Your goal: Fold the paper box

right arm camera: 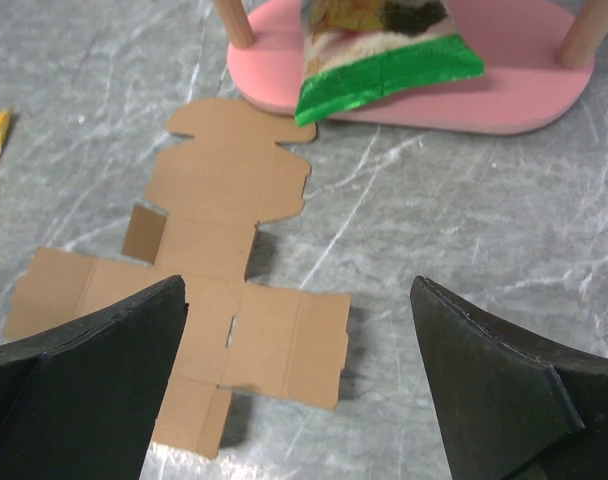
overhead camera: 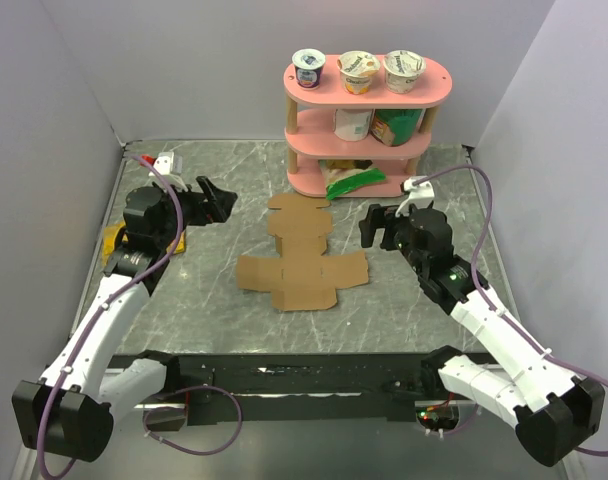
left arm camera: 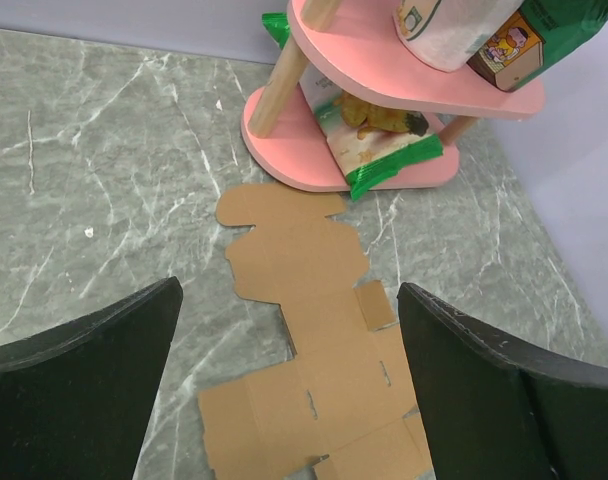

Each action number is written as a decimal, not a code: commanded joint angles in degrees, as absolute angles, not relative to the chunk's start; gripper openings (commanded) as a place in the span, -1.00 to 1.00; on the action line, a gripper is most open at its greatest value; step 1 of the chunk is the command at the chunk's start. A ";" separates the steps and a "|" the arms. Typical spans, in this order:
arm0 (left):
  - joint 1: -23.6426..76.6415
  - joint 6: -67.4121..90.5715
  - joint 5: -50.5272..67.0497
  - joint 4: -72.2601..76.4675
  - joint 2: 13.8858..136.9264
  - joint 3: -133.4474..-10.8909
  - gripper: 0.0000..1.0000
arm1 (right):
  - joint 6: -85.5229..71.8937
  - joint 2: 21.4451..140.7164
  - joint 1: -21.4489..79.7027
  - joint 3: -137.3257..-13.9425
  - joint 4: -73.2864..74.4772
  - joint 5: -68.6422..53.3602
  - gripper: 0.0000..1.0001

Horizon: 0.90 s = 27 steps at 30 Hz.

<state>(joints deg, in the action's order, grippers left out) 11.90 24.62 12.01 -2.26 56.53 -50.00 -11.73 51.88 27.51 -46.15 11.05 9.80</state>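
The paper box (overhead camera: 299,258) is a flat, cross-shaped brown cardboard sheet lying unfolded on the marble table, just in front of the pink shelf. It also shows in the left wrist view (left arm camera: 304,350) and the right wrist view (right arm camera: 214,260). My left gripper (overhead camera: 217,200) hovers to the sheet's left, raised off the table, open and empty. To the sheet's right, my right gripper (overhead camera: 379,226) hangs above the table, also open with nothing between its fingers. In the wrist views each gripper (left arm camera: 289,390) (right arm camera: 296,380) has its jaws wide apart.
A pink three-tier shelf (overhead camera: 364,115) stands behind the sheet, with yogurt cups on top, packets in the middle and a green snack bag (overhead camera: 352,181) at the bottom. A yellow snack bag (overhead camera: 114,240) lies under the left arm. Walls close in left, right and back.
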 commanded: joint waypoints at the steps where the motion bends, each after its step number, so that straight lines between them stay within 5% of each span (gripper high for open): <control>1: 11.87 25.23 12.83 -1.93 57.12 -51.68 0.92 | -11.16 51.59 27.77 -49.39 15.46 8.88 1.00; 15: 11.87 25.57 16.26 -4.74 58.71 -51.07 0.92 | -14.76 54.83 27.68 -47.37 26.98 -1.73 1.00; 27: 11.51 34.36 18.10 -8.44 53.44 -38.85 0.92 | -18.63 65.21 20.49 -43.42 24.10 -11.77 1.00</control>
